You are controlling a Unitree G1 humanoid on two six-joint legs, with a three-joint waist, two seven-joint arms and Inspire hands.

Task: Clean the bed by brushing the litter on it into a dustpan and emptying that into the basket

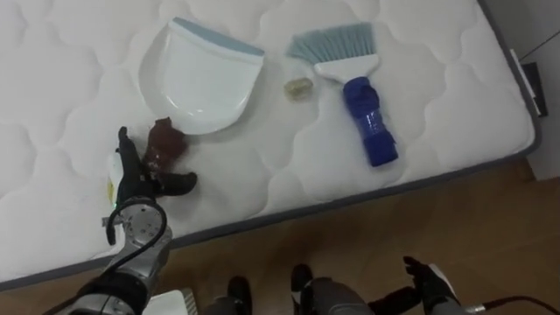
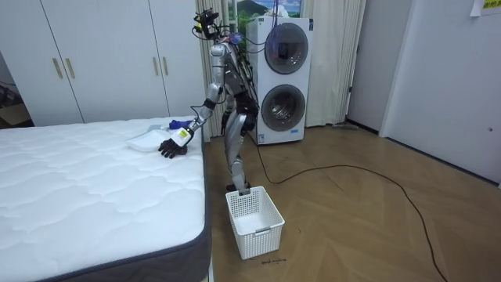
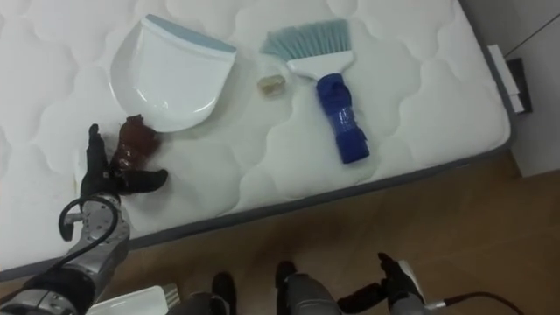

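Bed (image 1: 455, 96) — left hand (image 1: 137, 186) beside brown wad (image 1: 164, 144) (room view: basket (image 2: 262, 241) on floor).

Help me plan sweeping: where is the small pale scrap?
In the left eye view the scrap lies on the mattress between the dustpan on its left and the brush on its right.

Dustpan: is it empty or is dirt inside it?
Empty: the dustpan is bare white inside; the small scrap lies beside it.
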